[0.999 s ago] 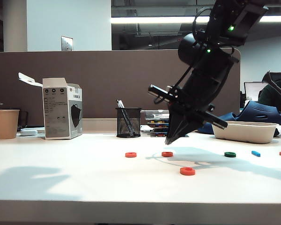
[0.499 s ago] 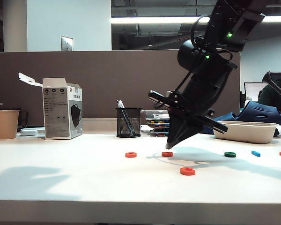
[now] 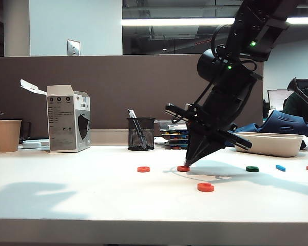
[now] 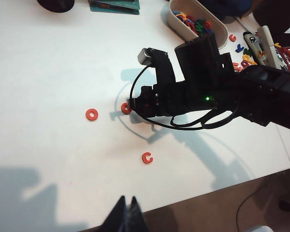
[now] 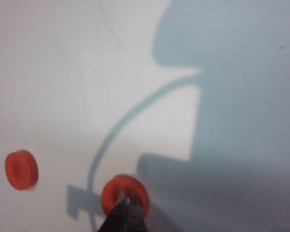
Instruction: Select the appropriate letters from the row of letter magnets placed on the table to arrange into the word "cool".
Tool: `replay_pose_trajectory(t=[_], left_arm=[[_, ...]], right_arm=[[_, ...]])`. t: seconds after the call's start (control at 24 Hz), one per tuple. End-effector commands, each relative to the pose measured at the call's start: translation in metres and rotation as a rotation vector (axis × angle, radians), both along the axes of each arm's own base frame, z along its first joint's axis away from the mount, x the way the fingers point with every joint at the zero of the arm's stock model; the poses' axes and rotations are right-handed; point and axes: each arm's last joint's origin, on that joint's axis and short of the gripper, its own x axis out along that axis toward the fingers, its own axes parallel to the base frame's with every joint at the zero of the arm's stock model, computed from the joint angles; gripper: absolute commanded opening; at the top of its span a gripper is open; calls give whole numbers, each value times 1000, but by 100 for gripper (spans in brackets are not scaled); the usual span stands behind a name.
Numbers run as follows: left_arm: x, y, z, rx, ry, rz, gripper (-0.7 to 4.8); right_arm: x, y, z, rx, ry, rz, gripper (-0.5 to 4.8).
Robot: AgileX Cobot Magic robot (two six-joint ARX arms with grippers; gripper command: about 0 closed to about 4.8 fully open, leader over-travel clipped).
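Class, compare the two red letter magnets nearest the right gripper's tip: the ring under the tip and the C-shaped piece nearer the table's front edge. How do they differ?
The ring is a closed O; the C piece has a gap. The shut right gripper has its tip down on the ring; the C piece lies apart, untouched. The ring sits farther back on the table. Both are red-orange and lie flat.

Far left, a tan paper cup [image 3: 6, 135] stands upright. Just right of it, a white carton [image 3: 68, 118] with its top flap open — a dark mask printed on its side. Further right, a black mesh pen holder [image 3: 140, 134] with pens leaning inside. Far right, a shallow white tray [image 3: 269, 144] — coloured pieces piled inside, seen from the left wrist.
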Motion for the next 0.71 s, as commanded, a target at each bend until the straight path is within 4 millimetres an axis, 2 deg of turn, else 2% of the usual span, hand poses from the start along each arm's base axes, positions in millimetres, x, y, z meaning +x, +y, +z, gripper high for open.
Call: replay_pose_trajectory(t=[0.04,0.54,0.71], left_arm=[[-1,0,2,-8,-12,-2,-4],[0,0,2,-8,-13,-2,-4],[-1,0,2,-8,-13,-2,-4]], right_arm=[[0,1,-1,0,4,0,-9],[-3,-1,-4,-20,55,-18,-9],[-6,-4,-6,-95,73,-50,-9]])
